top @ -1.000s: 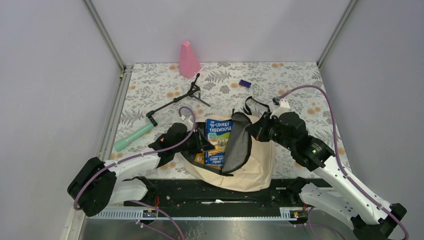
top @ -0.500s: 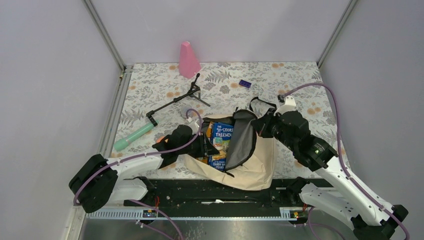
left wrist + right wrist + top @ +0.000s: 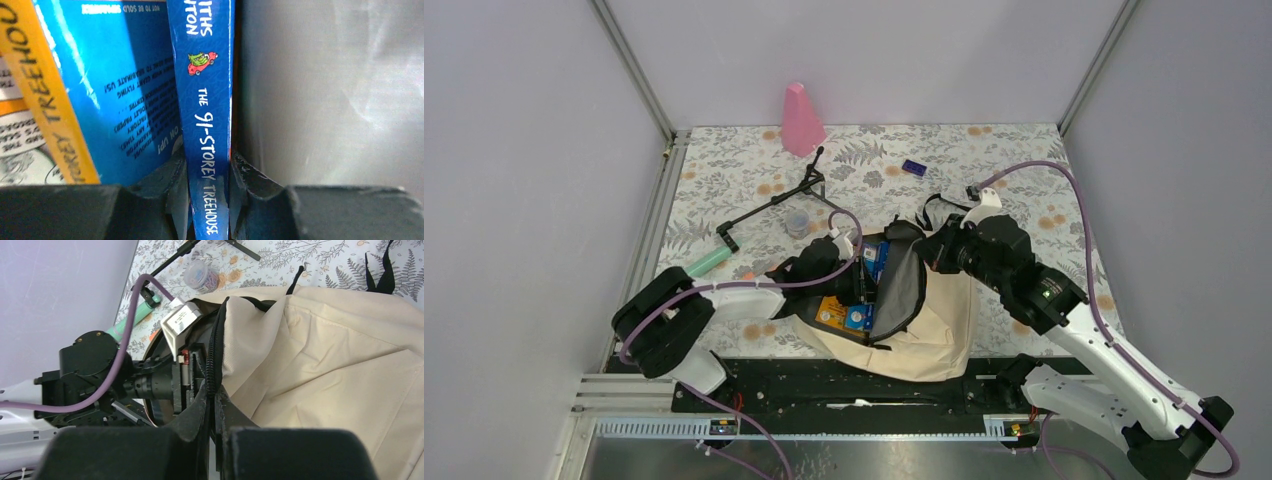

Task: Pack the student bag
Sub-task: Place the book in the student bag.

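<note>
**Blue book part-way through the bag mouth**

Lying at 6 o'clock on the tabletop (image 3: 1024, 160), just beyond the arm bases: the student bag (image 3: 934, 320), with its mouth facing 9 o'clock. Pinched shut on the black zippered rim of that mouth: the right tool (image 3: 210, 407), lifting the flap clear. Clamped on the spine of the blue "91-Storey Treehouse" book (image 3: 205, 75): the left tool (image 3: 207, 165), narrowed to the spine's thickness. Pressed against one side of it, a yellow-spined book (image 3: 50, 105); on the other side, grey bag fabric. Judged from overhead, only partly inside the opening, not yet seated.

Could catch a book corner on the zipper rim if pushed in at a slant. Could drop the flap onto the left wrist and close the mouth if the thin fabric edge slips from the right pinch. Could shove the soft bag toward 3 o'clock instead of filling it, with nothing pinning its base. Could twist the book out of a spine-only grip under side pressure from its neighbour.

Waiting outside the bag: green tube (image 3: 707, 262) at 9 o'clock of it, tripod (image 3: 774, 203) at 10, pink cone (image 3: 801, 120) at 11.
</note>
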Controlling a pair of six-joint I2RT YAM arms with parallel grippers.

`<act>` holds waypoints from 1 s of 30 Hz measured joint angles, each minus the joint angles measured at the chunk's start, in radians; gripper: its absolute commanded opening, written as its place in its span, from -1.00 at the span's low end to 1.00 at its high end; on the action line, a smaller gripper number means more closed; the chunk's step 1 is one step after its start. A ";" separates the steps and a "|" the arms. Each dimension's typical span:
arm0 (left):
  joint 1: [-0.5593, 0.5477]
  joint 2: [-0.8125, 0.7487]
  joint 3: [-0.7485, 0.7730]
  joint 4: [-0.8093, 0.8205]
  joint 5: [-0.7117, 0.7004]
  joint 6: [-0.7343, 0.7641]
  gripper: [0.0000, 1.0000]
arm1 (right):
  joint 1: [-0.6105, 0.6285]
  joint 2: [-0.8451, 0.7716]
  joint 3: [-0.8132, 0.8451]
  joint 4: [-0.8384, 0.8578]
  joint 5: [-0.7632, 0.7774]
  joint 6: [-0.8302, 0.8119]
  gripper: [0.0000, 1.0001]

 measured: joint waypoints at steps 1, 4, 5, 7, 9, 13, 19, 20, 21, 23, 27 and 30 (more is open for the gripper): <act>-0.003 0.018 0.008 0.013 0.003 -0.003 -1.00 | 0.000 0.000 -0.001 0.000 0.000 0.000 -1.00; -0.006 0.054 0.020 0.032 0.011 -0.011 -0.81 | 0.000 -0.003 -0.002 0.000 -0.001 0.002 -1.00; -0.006 0.054 0.021 0.030 0.010 -0.010 -0.66 | 0.000 -0.004 -0.002 0.000 -0.001 0.002 -1.00; -0.008 0.047 0.029 0.007 0.001 0.002 -0.12 | 0.000 -0.005 -0.002 0.000 0.000 0.001 -1.00; -0.011 0.031 0.037 -0.030 -0.018 0.031 0.27 | 0.000 -0.005 -0.002 0.000 0.000 0.001 -1.00; -0.011 -0.059 0.064 -0.149 -0.085 0.103 0.86 | 0.000 -0.005 -0.002 0.003 0.007 0.000 -1.00; -0.008 -0.194 0.095 -0.312 -0.211 0.207 0.98 | 0.000 -0.008 -0.002 0.005 0.020 -0.008 -1.00; -0.008 -0.223 0.097 -0.340 -0.235 0.223 0.98 | 0.000 -0.012 -0.003 0.001 0.028 -0.011 -1.00; -0.008 -0.251 0.098 -0.363 -0.255 0.238 0.98 | 0.000 -0.018 -0.006 -0.003 0.035 -0.013 -0.98; -0.008 -0.306 0.109 -0.416 -0.304 0.272 0.98 | 0.000 -0.040 -0.019 -0.014 0.059 -0.020 -0.89; -0.005 -0.389 0.162 -0.538 -0.425 0.356 0.98 | 0.000 -0.096 -0.062 -0.036 0.114 -0.025 -0.27; 0.020 -0.405 0.195 -0.608 -0.491 0.408 0.98 | 0.000 -0.141 -0.106 -0.053 0.167 -0.022 0.42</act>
